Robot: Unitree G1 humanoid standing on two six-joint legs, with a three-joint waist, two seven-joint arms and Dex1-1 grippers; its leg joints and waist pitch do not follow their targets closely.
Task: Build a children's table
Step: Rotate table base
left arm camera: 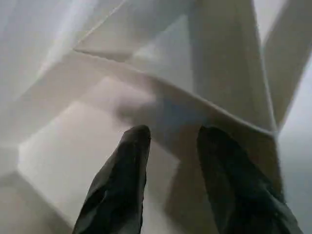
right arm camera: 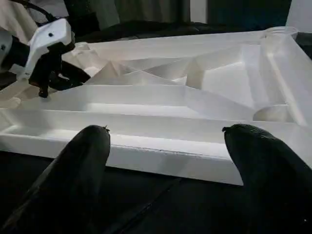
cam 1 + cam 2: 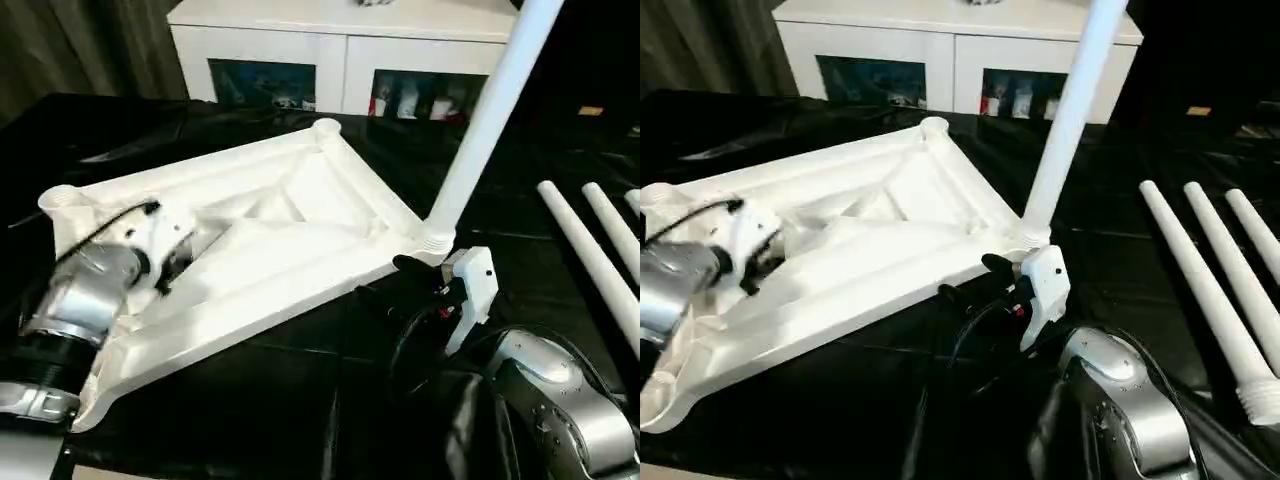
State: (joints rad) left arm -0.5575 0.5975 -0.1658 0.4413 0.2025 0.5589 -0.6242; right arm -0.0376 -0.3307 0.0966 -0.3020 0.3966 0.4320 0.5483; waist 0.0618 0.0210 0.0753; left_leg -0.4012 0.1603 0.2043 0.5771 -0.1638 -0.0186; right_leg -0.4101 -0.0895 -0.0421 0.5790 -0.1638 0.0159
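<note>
Both sets of our black fingers are spread and hold nothing. Our right fingers (image 2: 165, 161) are wide apart, just beside the long edge of the tabletop (image 3: 300, 215). Our left fingers (image 1: 168, 165) are less far apart and point down at its ribs.

We see the big white tabletop lying upside down on the black bench (image 3: 300, 400). One white leg (image 3: 485, 125) stands up in the corner socket near our right arm. Three more legs (image 3: 1205, 290) lie side by side on the bench, off to the right. Behind it all stands a white cabinet (image 3: 340, 40) with dark glass doors.
</note>
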